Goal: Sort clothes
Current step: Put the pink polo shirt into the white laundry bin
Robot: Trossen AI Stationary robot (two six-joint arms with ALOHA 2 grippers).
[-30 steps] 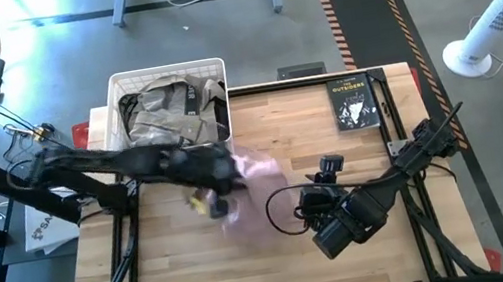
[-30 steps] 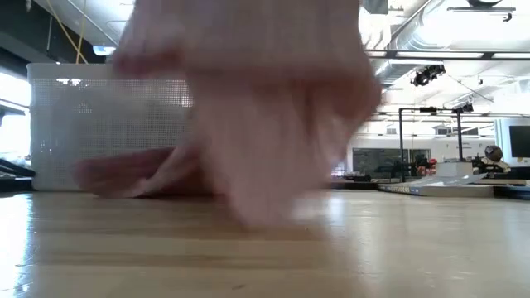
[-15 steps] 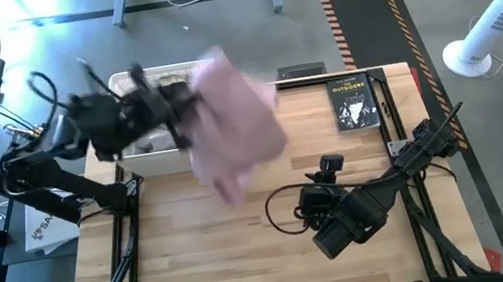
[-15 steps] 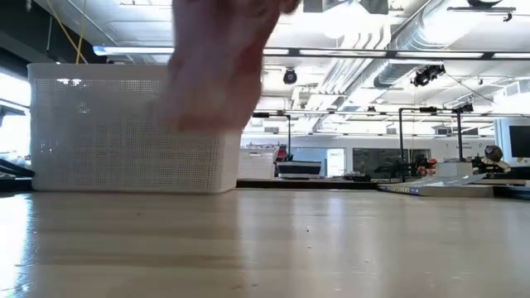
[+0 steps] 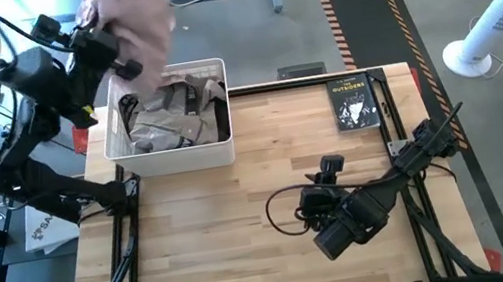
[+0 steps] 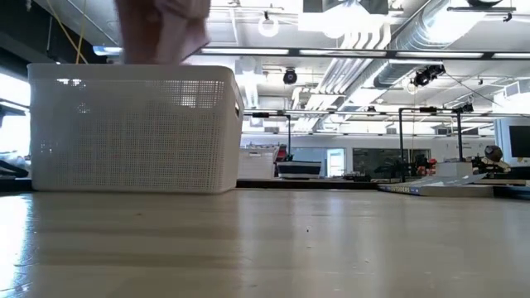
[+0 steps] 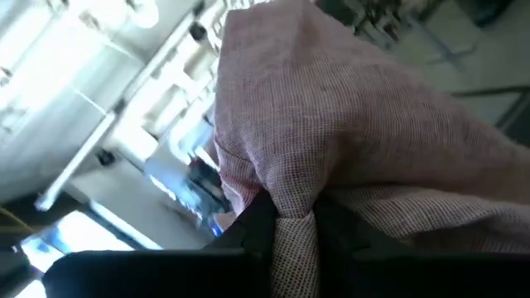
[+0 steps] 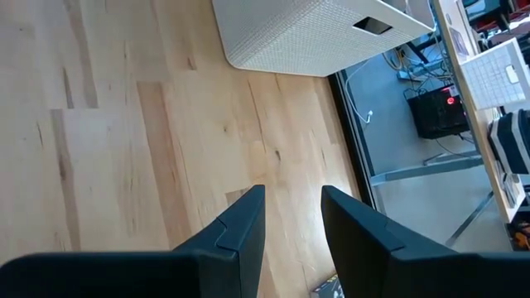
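My left gripper point(image 5: 112, 57) is high above the white basket point(image 5: 210, 72) at the table's far left, shut on a pale pink garment point(image 5: 126, 19). The garment also shows in the left wrist view point(image 7: 348, 132) and at the top of the low view point(image 6: 161, 29). Khaki and dark garments point(image 5: 166, 114) lie inside the basket. My right gripper point(image 8: 291, 223) is open and empty, well above the table's middle right point(image 5: 322, 170). My left gripper pinches a bunched fold of the pink garment point(image 7: 294, 223) between its two fingers. The garment is lifted clear of the table and billows out past the fingers, above the basket's far left corner.
A black paperback book point(image 5: 352, 102) lies at the table's far right. The basket's white mesh wall point(image 6: 132, 128) stands at the left in the low view. Bare wood point(image 5: 215, 228) spreads across the table's near half.
My left gripper has swung up and toward the table's far left, from the table's middle to above the basket, carrying the pink garment. The garment has been lifted clear of the table and flares out as it moves.
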